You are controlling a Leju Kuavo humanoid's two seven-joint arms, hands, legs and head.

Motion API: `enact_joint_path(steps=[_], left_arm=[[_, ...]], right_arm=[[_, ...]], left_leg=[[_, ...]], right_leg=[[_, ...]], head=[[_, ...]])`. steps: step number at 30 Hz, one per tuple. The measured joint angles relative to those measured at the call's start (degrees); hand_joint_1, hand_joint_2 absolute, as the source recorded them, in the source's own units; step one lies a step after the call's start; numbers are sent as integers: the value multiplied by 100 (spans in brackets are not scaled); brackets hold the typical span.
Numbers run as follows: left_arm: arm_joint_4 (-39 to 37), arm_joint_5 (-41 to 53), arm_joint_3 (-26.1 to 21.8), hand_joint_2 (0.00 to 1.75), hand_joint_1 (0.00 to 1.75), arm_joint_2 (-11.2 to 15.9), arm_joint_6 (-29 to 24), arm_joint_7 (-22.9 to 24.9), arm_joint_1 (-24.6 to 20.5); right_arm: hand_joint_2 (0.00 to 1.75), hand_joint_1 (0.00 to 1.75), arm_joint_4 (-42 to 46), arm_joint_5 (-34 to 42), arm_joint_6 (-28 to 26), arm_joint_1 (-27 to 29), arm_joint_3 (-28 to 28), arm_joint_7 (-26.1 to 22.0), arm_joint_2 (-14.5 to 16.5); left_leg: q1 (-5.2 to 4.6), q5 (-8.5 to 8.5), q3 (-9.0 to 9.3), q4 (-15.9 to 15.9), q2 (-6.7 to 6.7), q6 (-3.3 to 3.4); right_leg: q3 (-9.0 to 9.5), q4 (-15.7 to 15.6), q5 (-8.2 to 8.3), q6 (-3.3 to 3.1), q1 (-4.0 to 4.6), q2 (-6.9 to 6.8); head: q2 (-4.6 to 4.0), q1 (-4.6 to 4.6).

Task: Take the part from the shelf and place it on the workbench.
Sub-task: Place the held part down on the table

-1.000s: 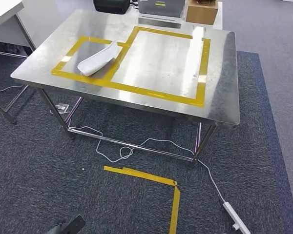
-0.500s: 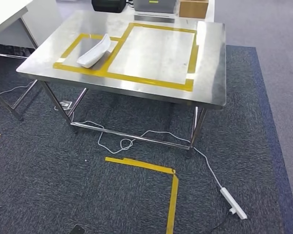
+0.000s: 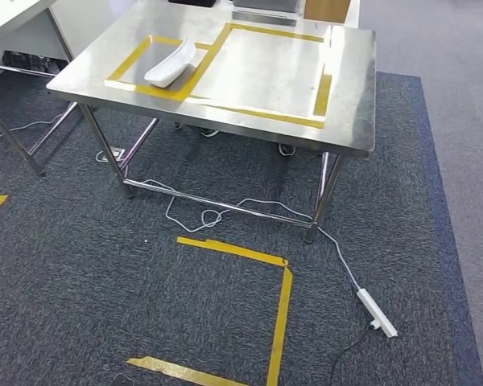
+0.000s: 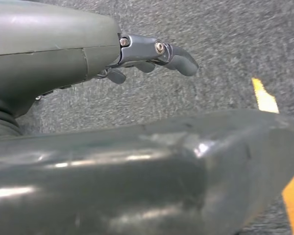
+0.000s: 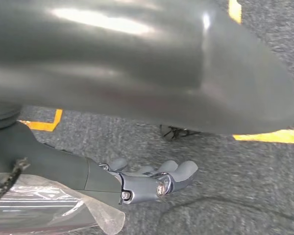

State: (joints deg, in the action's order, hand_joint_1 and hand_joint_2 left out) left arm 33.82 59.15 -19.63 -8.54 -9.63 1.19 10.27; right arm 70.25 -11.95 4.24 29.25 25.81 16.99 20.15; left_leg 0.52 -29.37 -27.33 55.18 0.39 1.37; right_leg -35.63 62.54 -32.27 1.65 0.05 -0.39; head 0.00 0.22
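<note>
part: white curved tray-like plastic piece (image 3: pixel 171 63) | pose: lying flat | place: my steel workbench (image 3: pixel 348 96), inside small yellow-taped rectangle (image 3: pixel 143 52)

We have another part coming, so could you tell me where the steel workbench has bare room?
The large yellow-taped rectangle on the steel workbench is bare. The smaller taped rectangle beside it holds the white curved part, leaving little space. The untaped margins along the edges are also bare.
</note>
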Motion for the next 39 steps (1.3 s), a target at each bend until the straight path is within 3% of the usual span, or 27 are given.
enact_joint_path(steps=[2,3,5,6,7,9,10,11,13,15,17,18,19,20,22,24,25,27,28,29,32,33,34,35,36,37,39], left_arm=[[1,-13,-22,0,0,-45,-95,27,1],[2,-15,-31,0,0,-75,-137,45,-1],[2,-16,-38,0,0,-127,-176,70,-3],[2,-16,-40,0,0,-149,-184,76,-6],[3,-16,-42,0,0,-168,-190,80,-10],[5,-16,-48,0,0,-200,-203,83,-18],[6,-16,-52,0,0,-210,-212,83,-20],[6,-16,-60,0,0,-216,-224,83,-18],[5,-17,-80,0,0,-219,-249,83,-4],[4,-18,-95,0,0,-219,-264,83,20],[4,-18,-110,0,0,-219,-270,83,24],[4,-18,-116,0,0,-219,-272,83,19],[4,-18,-121,0,0,-219,-272,83,14],[4,-18,-123,0,0,-219,-273,82,12],[4,-19,-124,0,0,-219,-289,75,5],[4,-28,-128,0,0,-220,-332,50,-15],[4,-38,-133,0,0,-222,-356,31,-25],[4,-71,-149,0,0,-235,-385,-3,-26],[4,-92,-161,0,0,-243,-393,-17,-22],[4,-113,-175,0,0,-250,-396,-29,-18],[4,-158,-213,0,0,-269,-411,-79,-17],[4,-165,-220,0,0,-273,-418,-99,-17],[4,-169,-225,0,0,-275,-423,-117,-18],[4,-173,-228,0,0,-278,-426,-129,-18],[4,-173,-230,0,0,-282,-427,-136,-19],[5,-173,-232,0,0,-287,-428,-138,-21],[7,-173,-242,0,0,-302,-432,-142,-26]], right_arm=[[0,0,0,-1,2,-5,3,1,-1],[0,0,0,-1,3,-10,5,1,-2],[0,0,1,-1,7,-13,9,1,-2],[0,0,1,-1,8,-16,9,1,-2],[0,0,4,-1,9,-20,9,2,-2],[0,0,21,1,14,-35,14,1,-2],[0,0,29,2,17,-42,18,1,-2],[0,0,34,3,21,-42,22,3,-1],[0,0,31,7,30,-36,29,10,0],[0,0,30,8,36,-31,42,15,1],[0,0,29,10,39,-31,61,14,1],[0,0,29,11,40,-32,68,14,1],[0,0,28,12,41,-34,73,14,1],[0,0,28,13,42,-36,77,14,1],[0,0,30,14,44,-41,84,14,1],[0,0,31,20,57,-45,90,13,1],[0,0,31,26,66,-47,96,10,1],[0,0,31,43,75,-44,111,4,0],[0,0,31,53,78,-37,119,1,-1],[0,0,31,62,79,-30,124,-2,-1],[0,0,31,89,81,-24,134,-4,-2],[0,0,31,93,81,-25,137,-5,-2],[0,0,31,96,81,-25,140,-5,-2],[0,0,31,97,81,-24,141,-5,-2],[0,0,31,98,81,-25,142,-5,-2],[0,0,31,98,81,-29,142,-5,-2],[0,0,37,98,81,-41,143,-8,-2]], left_leg=[[-15,157,-195,5,9,26],[-23,239,-297,10,14,26],[-32,403,-513,33,22,10],[-34,480,-609,51,22,-4],[-39,550,-688,72,20,-24],[-50,681,-777,110,14,-69],[-50,751,-804,110,13,-97],[-49,828,-825,103,13,-128],[-33,773,-892,143,-2,-193],[-19,231,-996,550,-20,-248],[-11,-349,-1097,1306,-21,-286],[-9,-431,-1103,1632,-22,-295],[-8,-357,-1043,1805,-22,-297],[-8,-199,-906,1797,-22,-290],[-12,4,-357,1205,-26,-253],[-31,-143,193,371,-34,-200],[-47,-227,315,127,-36,-173],[-58,-182,269,-3,-23,-109],[-55,-115,205,-18,-7,-67],[-48,-39,123,-33,9,-25],[-53,205,-183,-35,33,37],[-58,291,-293,-29,37,34],[-61,374,-402,-20,42,27],[-62,455,-511,-8,47,16],[-62,535,-614,7,49,1],[-63,603,-690,22,48,-16],[-74,736,-782,54,42,-61]], right_leg=[[-126,699,-499,22,-9,15],[-127,980,-530,26,-9,16],[99,1072,-163,18,-8,17],[358,824,40,7,-8,18],[723,389,119,-9,-4,21],[1428,-632,-56,-49,7,30],[1614,-949,-162,-74,19,36],[1652,-1093,-191,-101,26,37],[1507,-1060,-93,-181,15,20],[1316,-1019,49,-263,-3,-10],[1085,-934,180,-294,8,-32],[955,-876,237,-294,15,-45],[822,-811,288,-290,20,-56],[698,-742,335,-283,23,-64],[481,-606,428,-257,32,-65],[332,-511,531,-206,46,-62],[284,-496,591,-174,46,-65],[215,-491,690,-104,32,-61],[172,-456,633,-70,24,-44],[110,-331,450,-37,17,-22],[-119,582,-406,32,-4,17],[-133,888,-492,41,-6,18],[-81,1063,-422,45,-7,17],[57,1058,-232,43,-7,18],[304,840,-16,38,-8,18],[635,448,96,26,-8,19],[1354,-591,-15,-22,4,24]], head=[[0,13],[0,14],[0,15],[0,15],[0,16],[0,21],[0,24],[0,24],[0,19],[0,2],[0,-10],[0,-10],[0,-11],[0,-11],[0,-12],[0,-6],[0,-5],[0,-8],[0,-7],[0,1],[0,28],[0,27],[0,27],[0,27],[0,26],[0,28],[0,30]])
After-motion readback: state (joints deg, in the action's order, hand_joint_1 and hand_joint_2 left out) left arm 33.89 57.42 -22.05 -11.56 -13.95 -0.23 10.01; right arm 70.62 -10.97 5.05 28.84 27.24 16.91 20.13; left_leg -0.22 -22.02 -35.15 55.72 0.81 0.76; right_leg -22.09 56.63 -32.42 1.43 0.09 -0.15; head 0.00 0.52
